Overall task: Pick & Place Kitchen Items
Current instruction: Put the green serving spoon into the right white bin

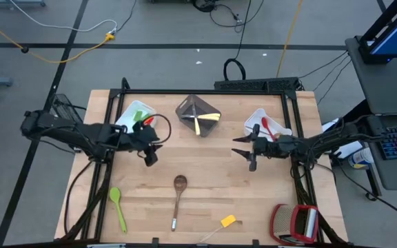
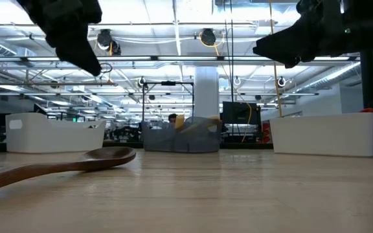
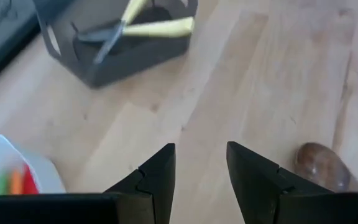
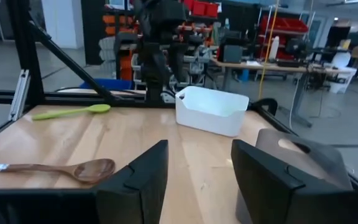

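My left gripper [image 1: 150, 153] [image 3: 201, 149] hovers open and empty above the wood, between the left white bin [image 1: 135, 117] and the brown wooden spoon [image 1: 178, 195]. That spoon's bowl [image 3: 322, 165] lies below the fingers, closer to the near edge. My right gripper [image 1: 245, 153] [image 4: 197, 146] is also open and empty, above the table beside the right white bin [image 1: 267, 127]. The green spoon [image 1: 118, 207] [image 4: 73, 112] and the small yellow piece [image 1: 228, 221] lie flat near the near edge. Pale-handled knives [image 3: 160, 28] sit in the grey bin [image 1: 197, 115].
The left white bin holds green, red and orange utensils, and the right white bin holds red ones. A bulky red-and-silver object [image 1: 295, 224] sits at the near right corner. A black frame [image 1: 205, 91] runs along the table's sides. Bare wood lies between the two grippers.
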Action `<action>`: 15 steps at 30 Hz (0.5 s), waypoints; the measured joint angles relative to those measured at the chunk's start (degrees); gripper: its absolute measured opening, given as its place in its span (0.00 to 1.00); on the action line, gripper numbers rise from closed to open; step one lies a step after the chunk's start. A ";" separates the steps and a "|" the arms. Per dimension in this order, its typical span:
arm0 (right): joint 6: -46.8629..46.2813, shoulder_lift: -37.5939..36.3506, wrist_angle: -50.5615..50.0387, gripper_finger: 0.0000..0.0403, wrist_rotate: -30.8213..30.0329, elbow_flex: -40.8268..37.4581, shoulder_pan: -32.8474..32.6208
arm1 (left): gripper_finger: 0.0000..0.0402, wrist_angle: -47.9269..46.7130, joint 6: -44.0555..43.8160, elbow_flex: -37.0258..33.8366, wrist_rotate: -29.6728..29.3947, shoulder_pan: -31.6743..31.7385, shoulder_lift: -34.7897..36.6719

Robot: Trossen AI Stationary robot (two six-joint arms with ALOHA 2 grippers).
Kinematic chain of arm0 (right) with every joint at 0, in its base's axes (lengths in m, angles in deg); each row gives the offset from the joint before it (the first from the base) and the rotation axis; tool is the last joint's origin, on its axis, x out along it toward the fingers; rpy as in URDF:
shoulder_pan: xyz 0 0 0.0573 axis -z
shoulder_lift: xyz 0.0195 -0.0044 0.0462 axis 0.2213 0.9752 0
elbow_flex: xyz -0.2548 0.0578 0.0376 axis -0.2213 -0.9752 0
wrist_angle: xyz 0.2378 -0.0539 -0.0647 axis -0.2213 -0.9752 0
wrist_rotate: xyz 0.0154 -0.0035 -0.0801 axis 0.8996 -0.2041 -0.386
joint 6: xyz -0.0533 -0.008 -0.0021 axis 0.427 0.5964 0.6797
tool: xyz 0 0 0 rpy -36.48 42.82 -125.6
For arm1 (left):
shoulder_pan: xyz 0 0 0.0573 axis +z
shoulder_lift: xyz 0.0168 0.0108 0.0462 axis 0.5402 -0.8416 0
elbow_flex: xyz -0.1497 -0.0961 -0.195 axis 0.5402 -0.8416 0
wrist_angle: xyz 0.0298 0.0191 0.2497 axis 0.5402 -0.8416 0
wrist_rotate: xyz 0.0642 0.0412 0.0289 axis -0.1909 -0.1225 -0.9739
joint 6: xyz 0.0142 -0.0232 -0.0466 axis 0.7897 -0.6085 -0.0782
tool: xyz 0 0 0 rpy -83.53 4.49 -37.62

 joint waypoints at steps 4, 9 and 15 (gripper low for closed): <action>1.19 0.00 2.26 0.42 -0.02 -0.43 0.50 | 0.37 -0.25 -7.39 -0.91 0.27 -1.90 -0.06; 1.44 0.00 3.43 0.42 -0.01 -0.43 2.13 | 0.37 -2.12 -17.36 -0.90 2.50 -4.64 -0.06; 1.44 0.00 3.31 0.42 -0.01 -0.43 4.45 | 0.37 -9.85 -35.90 -0.90 6.21 -9.00 -0.06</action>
